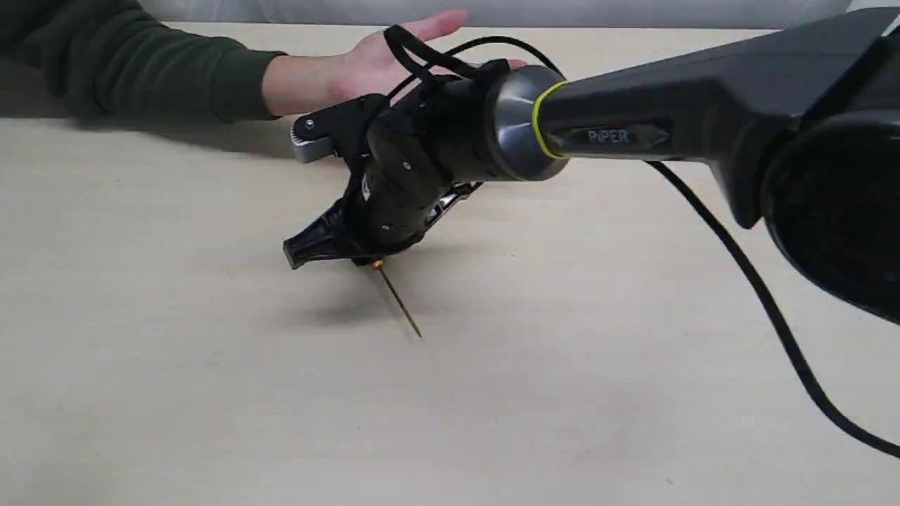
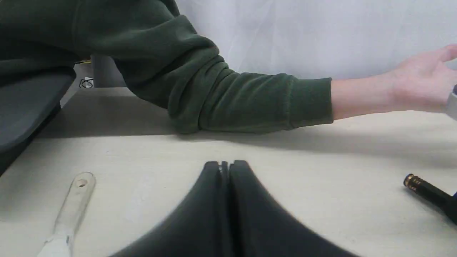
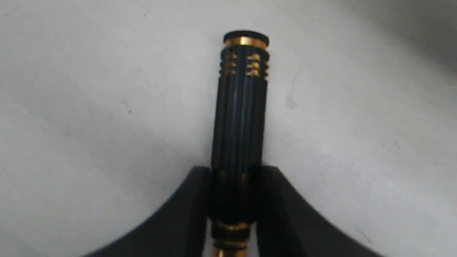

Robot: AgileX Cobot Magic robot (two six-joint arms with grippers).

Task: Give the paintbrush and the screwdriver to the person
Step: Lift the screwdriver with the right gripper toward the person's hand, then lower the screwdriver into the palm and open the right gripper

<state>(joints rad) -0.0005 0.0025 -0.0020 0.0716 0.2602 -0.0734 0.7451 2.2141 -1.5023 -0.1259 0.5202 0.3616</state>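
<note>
Pinching the screwdriver (image 3: 241, 107) by its black handle, the right tool (image 3: 235, 170) should lift it level, then carry it farther back into the person's hand (image 1: 373, 67).

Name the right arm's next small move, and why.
Probably lift a little, then carry toward the person's open hand. The right tool is shut on the screwdriver by its handle, the shaft slants down toward the table, and the palm lies open beyond.
</note>
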